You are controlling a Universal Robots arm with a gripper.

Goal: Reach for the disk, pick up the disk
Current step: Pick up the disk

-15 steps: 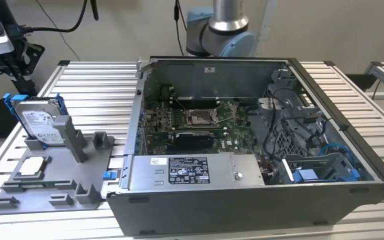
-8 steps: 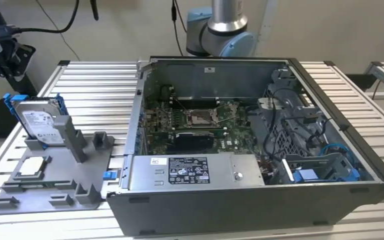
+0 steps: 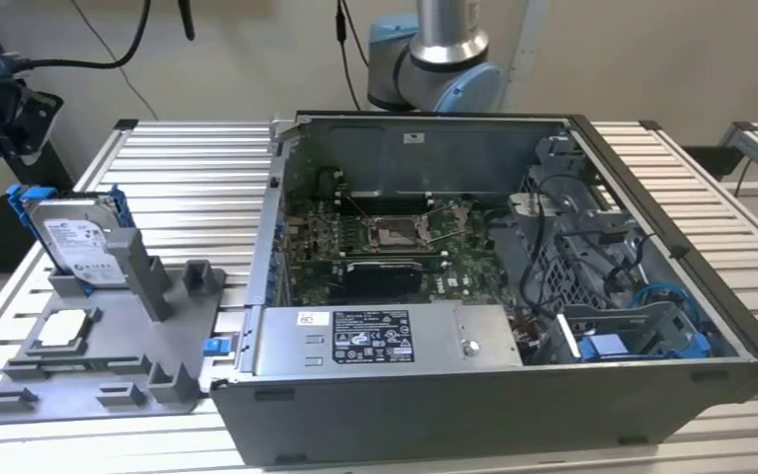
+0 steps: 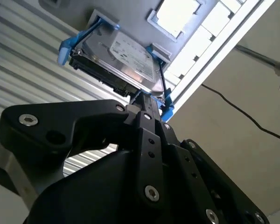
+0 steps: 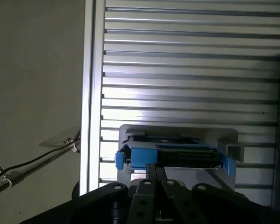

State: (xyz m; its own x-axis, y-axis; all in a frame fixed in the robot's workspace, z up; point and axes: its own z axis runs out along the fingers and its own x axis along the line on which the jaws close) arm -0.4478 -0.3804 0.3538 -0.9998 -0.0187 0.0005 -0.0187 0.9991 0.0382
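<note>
Here, the gripper [image 5: 155, 167] has its jaws drawn together. In the first wrist view the two fingers [image 5: 150, 171] run side by side with no visible gap, and nothing lies between them. The jaws hold nothing.

In both wrist views the tips point at the disk [image 4: 123, 53] and end close to its upper edge. Those views do not show whether the tips touch it. In the exterior view the black gripper body is higher than the disk and toward the exterior view's left, apart from it.

Arm pose: the base joints of the arm [image 3: 434, 59] stand behind the open computer case [image 3: 485, 415]. The wrist end is at the exterior view's left edge, with the tool directed downward toward the disk.

Disk location: the disk stands upright on one edge in a slot of the grey fixture [image 3: 115, 375], its labelled face turned toward the exterior camera. The blue bracket [image 3: 24, 202] clasps its sides. The fixture lies flat on the slatted aluminium table [image 3: 182, 168], just beside the case, on the exterior view's left. A small square silver chip [image 3: 63, 331] rests in a recess of the same fixture, nearer the camera than the disk and apart from it.
</note>
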